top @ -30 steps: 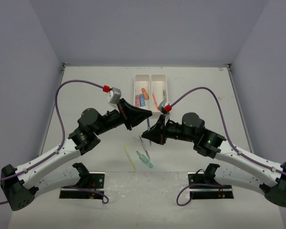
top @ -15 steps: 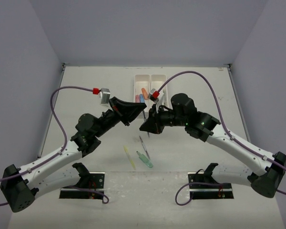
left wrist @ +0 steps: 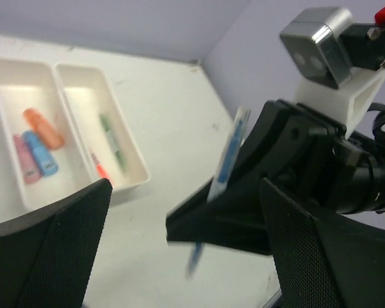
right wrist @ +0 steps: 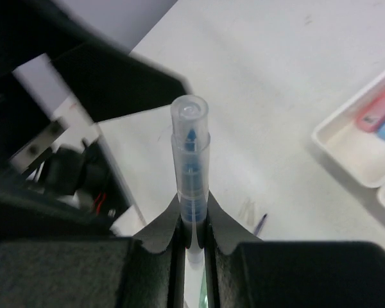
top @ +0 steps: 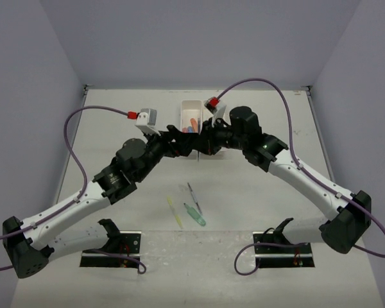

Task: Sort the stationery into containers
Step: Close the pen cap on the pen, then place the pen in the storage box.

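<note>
Left pincer point(left wrist: 185, 192) wide, right pincer point(right wrist: 192, 221) clenched.

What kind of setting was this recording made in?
Probably a lab robot test booth: plain lilac wall panels enclose a white tabletop, with two cabled black-and-white robot arms mounted at its near edge.

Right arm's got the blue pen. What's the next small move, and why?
Probably swing the right gripper over the tray's compartment holding the green pen, tilting the blue pen flat before release. The pen is clamped upright, off to the tray's side, and pens lie in that compartment.
</note>
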You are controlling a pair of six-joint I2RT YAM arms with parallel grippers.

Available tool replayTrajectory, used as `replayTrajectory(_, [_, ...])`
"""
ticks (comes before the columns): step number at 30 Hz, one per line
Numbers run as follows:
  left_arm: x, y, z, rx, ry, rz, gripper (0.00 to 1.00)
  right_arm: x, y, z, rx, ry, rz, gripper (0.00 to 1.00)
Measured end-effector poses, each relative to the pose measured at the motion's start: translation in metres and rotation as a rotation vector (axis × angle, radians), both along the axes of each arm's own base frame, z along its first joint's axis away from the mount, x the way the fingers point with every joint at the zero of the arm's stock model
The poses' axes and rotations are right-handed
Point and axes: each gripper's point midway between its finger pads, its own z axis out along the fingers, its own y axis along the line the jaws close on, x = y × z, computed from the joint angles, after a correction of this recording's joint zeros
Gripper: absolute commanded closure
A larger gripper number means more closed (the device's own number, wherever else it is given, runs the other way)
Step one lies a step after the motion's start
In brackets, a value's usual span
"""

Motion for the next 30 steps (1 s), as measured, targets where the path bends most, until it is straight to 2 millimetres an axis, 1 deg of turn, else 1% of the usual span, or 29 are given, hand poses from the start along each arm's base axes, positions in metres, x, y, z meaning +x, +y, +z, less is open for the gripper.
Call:
replayTrajectory(1, [0.004,0.002,0.002,0.03,0.034,0.035,0.0,0.014,-0.005,-0.002,-0.003,-0.007,-0.058,1.0])
replayTrajectory(3, [0.013,0.011,0.012,0.066,0.085,0.123,0.0,0.039,-0.014,-0.011,-0.025,0.002,-0.166,1.0])
replayTrajectory(5, [0.02,0.024,0.024,0.078,0.109,0.21,0.0,0.062,-0.024,-0.029,-0.07,0.036,-0.267,1.0])
replayTrajectory(7, [0.023,0.039,0.028,0.085,0.121,0.278,0.0,0.083,-0.036,-0.053,-0.143,0.097,-0.354,1.0])
replayTrajectory(8, [0.022,0.045,0.025,0.095,0.128,0.301,0.0,0.099,-0.04,-0.065,-0.182,0.125,-0.401,1.0])
replayTrajectory(9, [0.021,0.051,0.019,0.111,0.139,0.316,0.0,0.119,-0.042,-0.075,-0.214,0.144,-0.445,1.0])
replayTrajectory(10, [0.019,0.056,0.011,0.131,0.151,0.329,0.0,0.134,-0.046,-0.084,-0.243,0.158,-0.483,1.0])
replayTrajectory(12, [0.015,0.062,-0.006,0.171,0.177,0.339,0.0,0.157,-0.058,-0.108,-0.316,0.2,-0.555,1.0])
replayTrajectory(14, [0.011,0.066,-0.026,0.206,0.209,0.339,0.0,0.174,-0.071,-0.128,-0.387,0.233,-0.617,1.0])
replayTrajectory(16, [0.006,0.07,-0.048,0.253,0.243,0.337,0.0,0.187,-0.08,-0.14,-0.437,0.249,-0.66,0.96])
replayTrajectory(17, [0.003,0.073,-0.058,0.277,0.261,0.335,0.0,0.193,-0.085,-0.145,-0.464,0.255,-0.683,0.93])
replayTrajectory(19, [0.0,0.076,-0.073,0.317,0.288,0.332,0.0,0.204,-0.089,-0.152,-0.497,0.257,-0.712,0.87])
replayTrajectory(20, [-0.002,0.078,-0.077,0.332,0.297,0.332,0.0,0.208,-0.091,-0.156,-0.516,0.258,-0.72,0.81])
replayTrajectory(22, [-0.005,0.081,-0.083,0.356,0.311,0.333,0.0,0.215,-0.092,-0.163,-0.543,0.256,-0.725,0.72])
replayTrajectory(23, [-0.006,0.082,-0.085,0.364,0.316,0.333,0.0,0.217,-0.093,-0.167,-0.558,0.255,-0.726,0.7])
replayTrajectory(25, [-0.008,0.085,-0.087,0.377,0.323,0.335,0.0,0.217,-0.095,-0.175,-0.583,0.263,-0.723,0.64])
replayTrajectory(26, [-0.009,0.087,-0.088,0.382,0.325,0.337,0.0,0.217,-0.096,-0.178,-0.594,0.268,-0.72,0.58])
replayTrajectory(27, [-0.009,0.089,-0.089,0.389,0.327,0.344,0.0,0.216,-0.097,-0.181,-0.604,0.271,-0.717,0.54])
replayTrajectory(30, [-0.011,0.099,-0.095,0.428,0.338,0.378,0.0,0.214,-0.101,-0.183,-0.633,0.273,-0.714,0.54])
